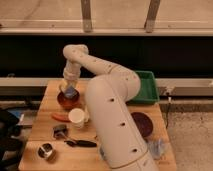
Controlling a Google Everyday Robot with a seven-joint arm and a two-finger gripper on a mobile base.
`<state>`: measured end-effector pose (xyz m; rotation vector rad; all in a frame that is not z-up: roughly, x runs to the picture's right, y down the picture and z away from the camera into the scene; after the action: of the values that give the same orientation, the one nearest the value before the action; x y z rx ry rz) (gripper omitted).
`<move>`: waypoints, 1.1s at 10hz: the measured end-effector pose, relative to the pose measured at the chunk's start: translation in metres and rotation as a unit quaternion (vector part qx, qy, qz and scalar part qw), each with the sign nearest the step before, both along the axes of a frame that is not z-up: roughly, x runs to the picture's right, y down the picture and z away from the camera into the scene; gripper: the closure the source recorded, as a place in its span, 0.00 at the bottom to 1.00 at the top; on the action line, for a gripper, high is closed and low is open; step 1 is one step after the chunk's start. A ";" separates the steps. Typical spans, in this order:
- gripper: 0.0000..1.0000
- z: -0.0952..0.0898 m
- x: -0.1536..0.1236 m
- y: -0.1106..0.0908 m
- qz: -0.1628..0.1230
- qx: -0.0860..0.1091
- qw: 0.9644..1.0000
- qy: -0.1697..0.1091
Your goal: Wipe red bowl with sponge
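Observation:
The red bowl (66,101) sits on the wooden table (45,105) near its back left. My gripper (69,89) points down into the bowl from above. It is shut on the sponge (70,93), a small light-blue block that rests against the bowl's inside. My white arm (107,100) arches from the front right over the table and hides much of its middle.
A white cup (76,117) stands just in front of the bowl, with an orange-red item (59,116) to its left. A green bin (151,86) is at the back right. A dark bowl (142,124), a pale cloth (156,148), a metal cup (46,151) and a black utensil (80,143) lie nearer the front.

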<state>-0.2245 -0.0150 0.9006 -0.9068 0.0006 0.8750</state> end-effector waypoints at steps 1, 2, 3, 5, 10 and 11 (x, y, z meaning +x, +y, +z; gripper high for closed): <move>1.00 0.000 -0.007 0.002 -0.001 -0.002 1.000 -0.011; 1.00 -0.001 -0.010 0.006 -0.001 -0.003 1.000 -0.018; 1.00 -0.005 -0.014 0.010 0.002 -0.002 1.000 -0.027; 1.00 -0.020 -0.018 0.017 0.006 -0.002 0.999 -0.036; 1.00 -0.033 0.026 0.035 0.016 -0.037 0.999 0.015; 1.00 -0.028 0.035 0.029 0.028 -0.037 0.999 0.026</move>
<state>-0.1893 0.0139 0.8730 -0.9571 0.0532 0.9550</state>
